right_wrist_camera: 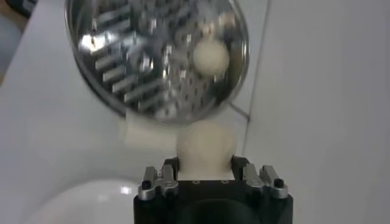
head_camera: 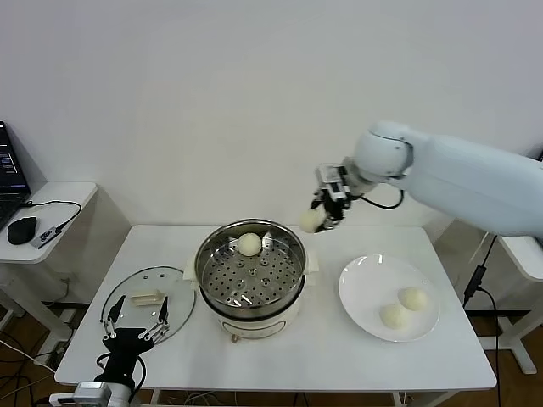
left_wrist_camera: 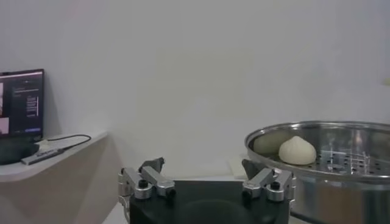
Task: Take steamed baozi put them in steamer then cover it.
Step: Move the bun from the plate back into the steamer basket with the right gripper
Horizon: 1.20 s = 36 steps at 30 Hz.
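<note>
The steel steamer stands mid-table with one baozi on its perforated tray, also visible as a baozi in the right wrist view and a baozi in the left wrist view. My right gripper hovers in the air past the steamer's far right rim, shut on another baozi. Two more baozi lie on the white plate. The glass cover lies flat left of the steamer. High above the table's front left, over the cover's near edge, my left gripper is open and empty.
A side table at far left carries a laptop, a mouse and cables. The white wall stands close behind the table. Bare tabletop lies in front of the steamer and plate.
</note>
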Each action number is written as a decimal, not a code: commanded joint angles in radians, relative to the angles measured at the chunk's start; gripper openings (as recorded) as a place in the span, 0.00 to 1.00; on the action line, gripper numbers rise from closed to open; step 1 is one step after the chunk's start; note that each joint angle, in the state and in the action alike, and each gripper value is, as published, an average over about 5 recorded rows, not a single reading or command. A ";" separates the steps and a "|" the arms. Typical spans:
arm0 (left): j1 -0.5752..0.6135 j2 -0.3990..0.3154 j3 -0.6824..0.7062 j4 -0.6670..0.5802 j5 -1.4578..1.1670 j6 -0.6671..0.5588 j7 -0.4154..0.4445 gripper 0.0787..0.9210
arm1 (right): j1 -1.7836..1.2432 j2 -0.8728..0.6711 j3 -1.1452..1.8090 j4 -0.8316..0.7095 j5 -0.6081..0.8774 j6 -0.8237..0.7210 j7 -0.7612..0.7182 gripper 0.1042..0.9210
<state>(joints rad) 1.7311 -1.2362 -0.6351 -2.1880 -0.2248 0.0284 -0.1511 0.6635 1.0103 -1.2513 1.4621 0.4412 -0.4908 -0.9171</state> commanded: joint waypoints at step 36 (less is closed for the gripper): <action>-0.013 -0.009 -0.014 0.006 0.000 0.000 0.001 0.88 | -0.266 0.491 0.015 -0.360 0.065 -0.235 0.176 0.56</action>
<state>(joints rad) 1.7178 -1.2456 -0.6491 -2.1837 -0.2250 0.0284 -0.1508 0.4240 1.4703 -1.2387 1.1438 0.5172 -0.7097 -0.7535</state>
